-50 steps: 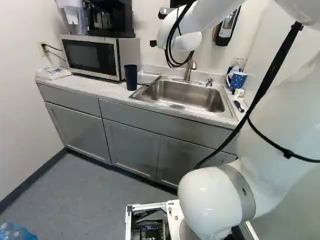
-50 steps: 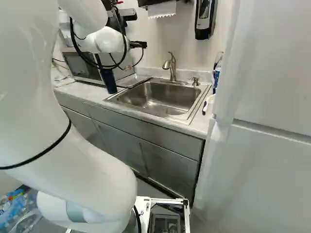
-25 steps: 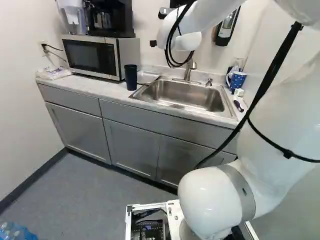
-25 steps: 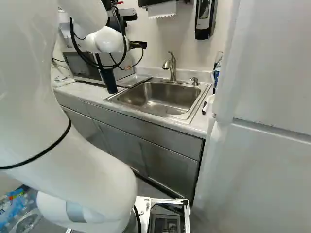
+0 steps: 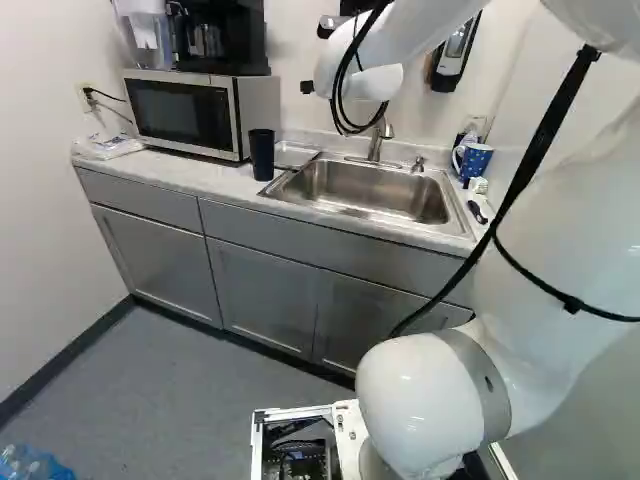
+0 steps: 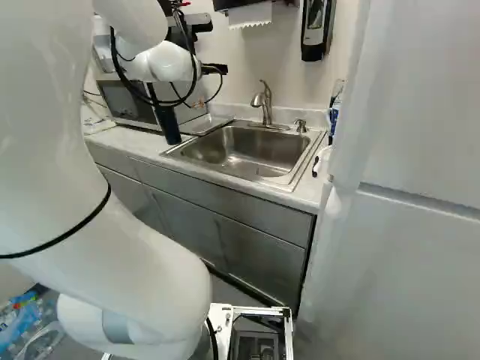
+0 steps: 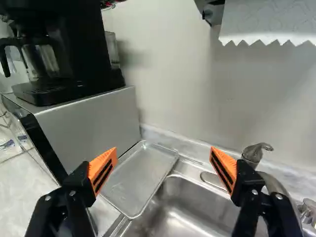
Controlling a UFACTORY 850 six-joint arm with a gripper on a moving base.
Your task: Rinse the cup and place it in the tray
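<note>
The gripper (image 6: 216,69) shows only as a black part past the white wrist in the right base view. In the wrist view my gripper (image 7: 163,170) is open, its orange pads wide apart with nothing between them. A tall dark blue cup (image 5: 262,155) stands upright on the counter, left of the sink (image 5: 365,190) and before the microwave. A shallow metal tray (image 7: 140,180) lies between microwave and sink, ahead of the gripper's fingers. The curved faucet (image 6: 266,103) rises behind the basin; no running water is visible.
The microwave (image 5: 185,115) carries a black coffee maker (image 7: 64,54). Right of the sink are a blue dotted mug (image 5: 473,160) and a brush (image 5: 478,208). A paper towel (image 6: 250,15) and a soap dispenser (image 6: 316,28) hang on the wall. Plastic bottles lie at the lower left.
The arm has shifted very slightly, a touch to the right in the right base view. Cup, tray and base have not moved, and nothing has been taken hold of.
</note>
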